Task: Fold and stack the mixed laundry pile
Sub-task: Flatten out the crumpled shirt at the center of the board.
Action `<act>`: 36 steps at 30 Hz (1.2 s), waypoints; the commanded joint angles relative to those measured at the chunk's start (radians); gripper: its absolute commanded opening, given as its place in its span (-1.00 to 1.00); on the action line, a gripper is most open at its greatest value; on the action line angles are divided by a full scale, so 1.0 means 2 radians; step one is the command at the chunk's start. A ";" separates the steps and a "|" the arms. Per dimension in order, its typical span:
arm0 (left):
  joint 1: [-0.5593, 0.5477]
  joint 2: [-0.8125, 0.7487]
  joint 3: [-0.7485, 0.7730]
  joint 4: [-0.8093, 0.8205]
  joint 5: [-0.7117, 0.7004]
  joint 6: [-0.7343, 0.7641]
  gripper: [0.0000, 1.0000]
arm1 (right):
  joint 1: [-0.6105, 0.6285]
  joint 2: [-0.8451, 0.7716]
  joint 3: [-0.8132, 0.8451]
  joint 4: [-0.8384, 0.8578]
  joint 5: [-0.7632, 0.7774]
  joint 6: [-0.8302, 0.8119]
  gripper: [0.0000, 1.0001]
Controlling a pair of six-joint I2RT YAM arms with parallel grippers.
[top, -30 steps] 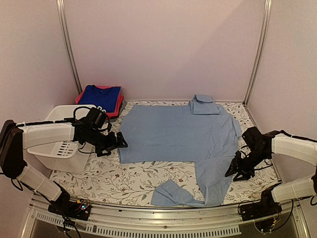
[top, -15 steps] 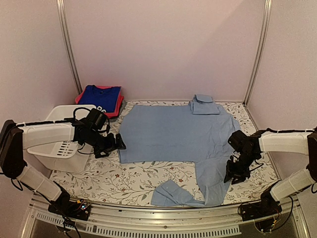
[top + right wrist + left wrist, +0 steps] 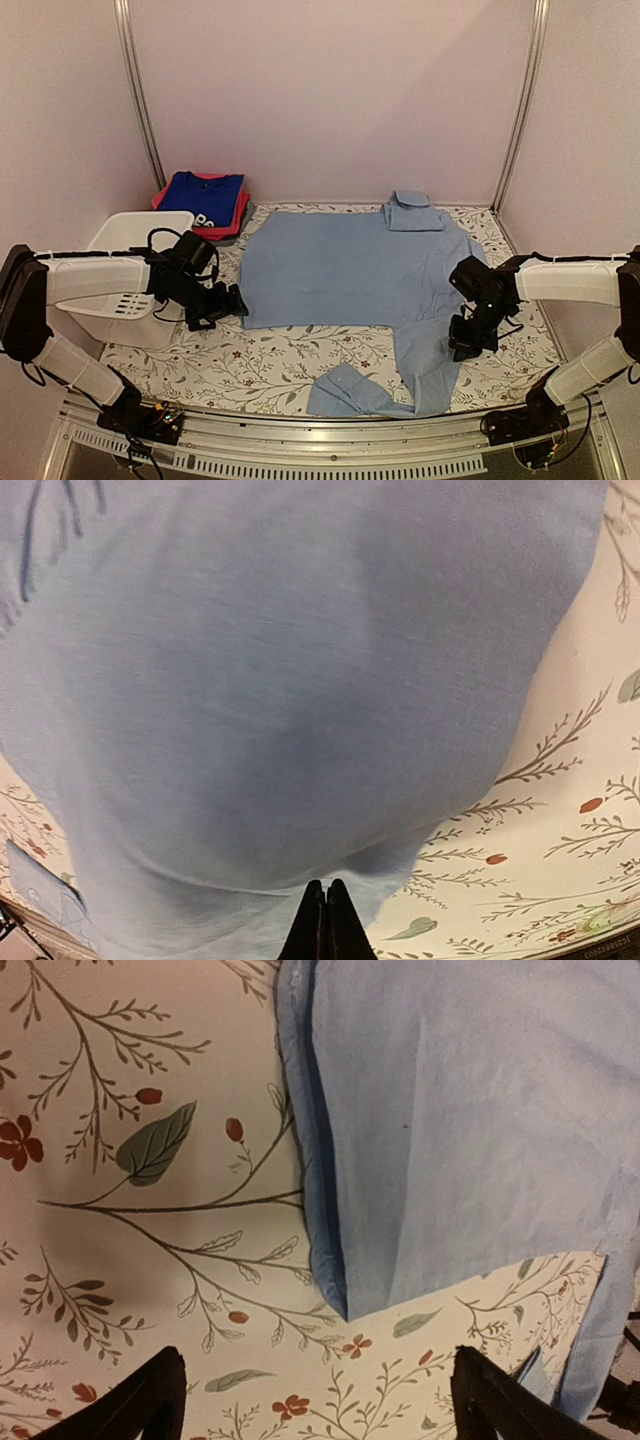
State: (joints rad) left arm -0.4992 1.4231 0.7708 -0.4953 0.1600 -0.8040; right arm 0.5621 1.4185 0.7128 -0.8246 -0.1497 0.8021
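Left gripper (image 3: 318, 1360) gapes wide, the pale-blue shirt (image 3: 450, 1110) hem corner dead ahead between its fingers; my right gripper (image 3: 326, 890) is pinched shut at the sleeve edge.

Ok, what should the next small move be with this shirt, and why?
Probably ease the open left fingers forward onto the near corner of the pale-blue shirt and close. The right fingers look shut on its opposite edge, while the left ones hover short of the cloth.

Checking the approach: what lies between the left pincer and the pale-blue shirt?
Only bare floral table cover, shown in the left wrist view, separates left pincer from pale-blue shirt.
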 commanded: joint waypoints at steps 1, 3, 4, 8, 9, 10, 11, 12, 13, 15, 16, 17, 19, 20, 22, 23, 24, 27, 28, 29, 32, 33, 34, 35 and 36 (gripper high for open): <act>-0.003 -0.026 -0.027 0.005 0.030 -0.009 0.71 | 0.004 -0.031 0.044 -0.008 0.030 0.007 -1.00; -0.003 -0.029 -0.036 0.016 0.037 -0.014 0.58 | 0.004 -0.039 0.045 -0.012 0.035 0.006 -1.00; -0.003 -0.028 -0.038 0.020 0.040 -0.015 0.52 | 0.004 -0.045 0.046 -0.015 0.037 0.005 -1.00; -0.003 -0.016 -0.033 0.027 0.047 -0.014 0.38 | 0.004 -0.054 0.035 -0.029 0.024 0.000 -1.00; -0.003 -0.013 -0.031 0.027 0.048 -0.012 0.38 | 0.004 -0.055 0.030 -0.037 0.023 -0.002 -0.93; -0.003 -0.011 -0.029 0.027 0.047 -0.012 0.38 | 0.004 -0.056 0.021 -0.042 0.024 -0.002 -0.72; -0.003 -0.009 -0.028 0.028 0.048 -0.011 0.37 | 0.004 -0.060 0.009 -0.044 0.025 0.000 -0.57; -0.003 -0.008 -0.026 0.028 0.046 -0.011 0.38 | 0.003 -0.063 -0.002 -0.042 0.027 0.003 -0.47; -0.003 -0.006 -0.024 0.028 0.046 -0.010 0.38 | 0.004 -0.067 -0.015 -0.039 0.029 0.005 -0.40; -0.003 -0.002 -0.023 0.029 0.047 -0.008 0.38 | 0.004 -0.064 -0.030 -0.024 0.029 0.009 -0.33; -0.003 0.000 -0.023 0.029 0.048 -0.008 0.39 | 0.004 -0.059 -0.035 -0.017 0.027 0.010 -0.30; -0.003 0.002 -0.022 0.029 0.049 -0.007 0.39 | 0.004 -0.054 -0.038 -0.007 0.026 0.011 -0.26; -0.003 0.004 -0.020 0.029 0.049 -0.005 0.39 | 0.004 -0.039 -0.040 0.008 0.029 0.012 -0.24; -0.003 0.005 -0.020 0.029 0.049 -0.005 0.39 | 0.004 -0.036 -0.040 0.018 0.032 0.012 -0.22; -0.003 0.008 -0.020 0.031 0.050 -0.003 0.40 | 0.004 -0.023 -0.038 0.031 0.033 0.010 -0.21; -0.003 0.009 -0.020 0.031 0.050 -0.002 0.40 | 0.004 -0.014 -0.036 0.034 0.033 0.008 -0.21; -0.003 0.010 -0.020 0.031 0.050 -0.002 0.40 | 0.004 -0.009 -0.033 0.036 0.034 0.006 -0.21; -0.003 0.011 -0.022 0.031 0.050 -0.002 0.40 | 0.004 0.002 -0.030 0.036 0.041 0.003 -0.21; -0.003 0.011 -0.023 0.031 0.049 -0.003 0.40 | 0.004 0.004 -0.031 0.034 0.044 0.001 -0.22; -0.003 0.011 -0.023 0.031 0.049 -0.003 0.40 | 0.004 0.008 -0.033 0.030 0.047 0.000 -0.22; -0.003 0.012 -0.023 0.030 0.046 -0.005 0.40 | 0.009 0.024 -0.044 0.030 0.056 -0.008 -0.26; -0.003 0.011 -0.022 0.029 0.046 -0.005 0.40 | 0.013 0.027 -0.044 0.030 0.064 -0.010 -0.29; -0.003 0.012 -0.021 0.027 0.045 -0.005 0.40 | 0.015 0.029 -0.041 0.029 0.071 -0.006 -0.33; -0.003 0.012 -0.020 0.025 0.044 -0.006 0.40 | 0.016 0.037 -0.038 0.027 0.080 -0.004 -0.36; -0.003 0.012 -0.019 0.023 0.042 -0.007 0.40 | 0.016 0.045 -0.032 0.025 0.091 -0.007 -0.39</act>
State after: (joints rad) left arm -0.4995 1.4364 0.7063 -0.4469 0.2539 -0.8196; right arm 0.5793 1.4208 0.6800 -0.8394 -0.0635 0.8032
